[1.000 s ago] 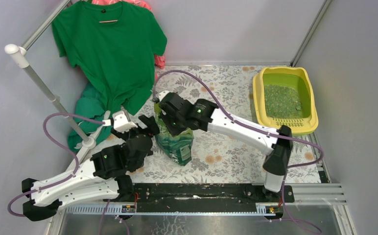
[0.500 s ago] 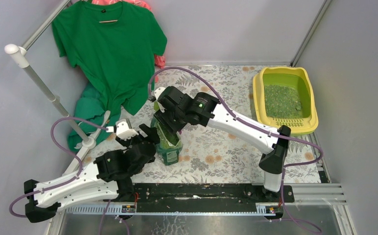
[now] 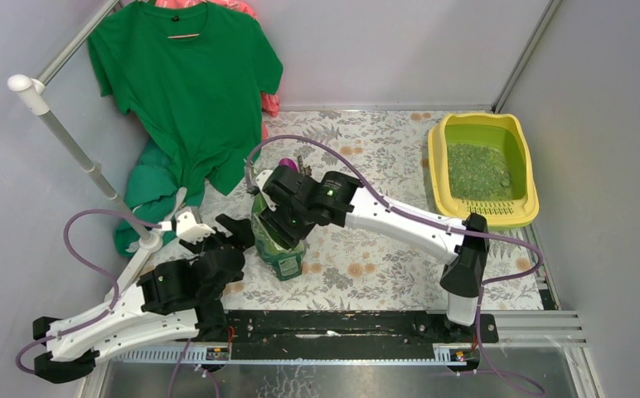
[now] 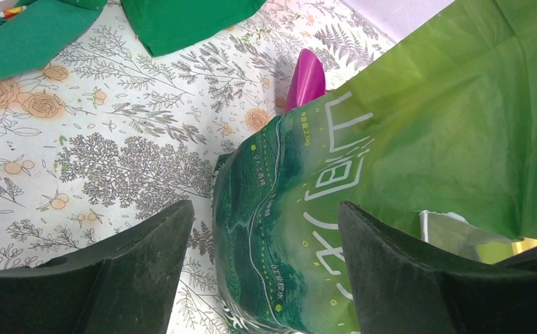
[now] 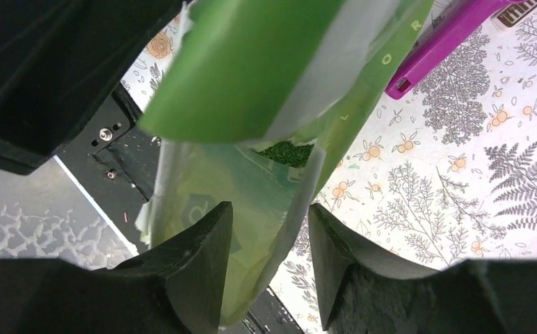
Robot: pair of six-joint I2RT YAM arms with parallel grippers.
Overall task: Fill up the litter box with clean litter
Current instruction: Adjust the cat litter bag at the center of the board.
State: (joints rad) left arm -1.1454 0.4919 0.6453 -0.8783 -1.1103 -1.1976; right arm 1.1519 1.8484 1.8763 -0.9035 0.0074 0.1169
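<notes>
Yellow plastic litter box [image 3: 435, 166], one only, is sitting flat at the far right corner of the table [image 3: 383, 141]. It's facing open side up, long axis running near-to-far, well apart from the one green bag [image 3: 282, 249]. One patch of clean litter [image 3: 476, 170] is lying inside the box. The bag is standing at the front left of the table, mouth up. One purple scoop [image 3: 288, 164] is lying just behind it.

At the bag's mouth the right gripper [image 5: 269, 216] is keeping a narrow gap, with the bag wall passing between its fingers. The left gripper [image 4: 264, 209] is gaping wide around the bag's side. Can't tell if it's touching.
</notes>
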